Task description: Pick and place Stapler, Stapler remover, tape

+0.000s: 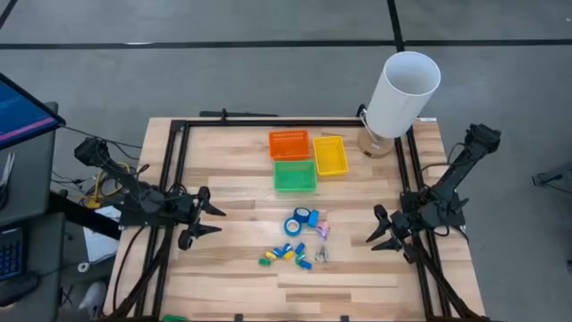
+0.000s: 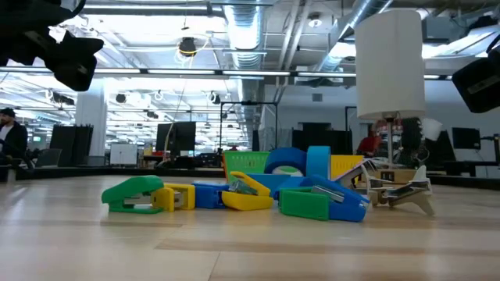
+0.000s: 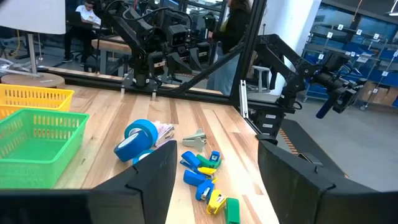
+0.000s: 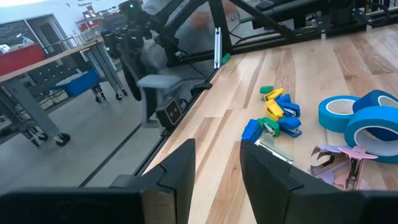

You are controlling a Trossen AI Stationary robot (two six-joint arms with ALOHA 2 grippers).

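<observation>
My left gripper (image 1: 213, 221) hangs at the table's left edge with fingers spread and nothing between them. The pile sits mid-table in front of the green basket (image 1: 294, 176). The staplers (image 1: 288, 253) are packed so tightly that a closing finger could catch two at once or knock one aside. Just behind them the three tape rolls (image 1: 300, 220) touch, so lifting one may drag the others. The removers (image 1: 321, 241) lie beside them; their splayed jaws could snag. My right gripper (image 1: 382, 235) waits at the right, fingers parted, empty. Count: roughly eight staplers, hard to separate; three rolls; about two removers; three baskets.
</observation>
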